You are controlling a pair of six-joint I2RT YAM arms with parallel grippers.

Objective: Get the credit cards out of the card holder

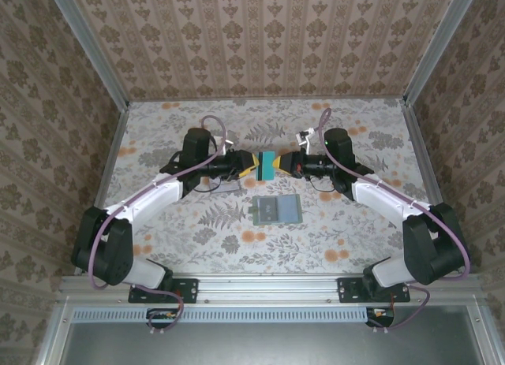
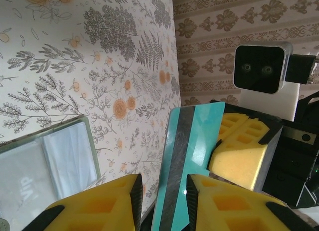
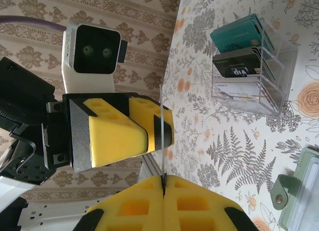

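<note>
A teal credit card (image 1: 268, 166) with a dark band hangs in the air between the two arms, above the table's middle. My right gripper (image 3: 163, 178) is shut on one end of it, and the card (image 3: 162, 141) shows edge-on there. In the left wrist view the card (image 2: 192, 141) runs between the fingers of my left gripper (image 2: 163, 181). Those jaws stand apart, with a gap on the card's left side. The right gripper's fingers (image 2: 239, 161) clamp its far end. The card holder (image 1: 276, 210) lies open and flat on the table just in front of the grippers, and its pale pockets (image 2: 45, 166) face up.
A clear plastic stand (image 3: 249, 61) holding a teal, a dark and a white card sits on the floral tabletop under the left arm. The holder's green snap strap (image 3: 281, 201) sticks out at its edge. Patterned walls enclose the table at the back and sides.
</note>
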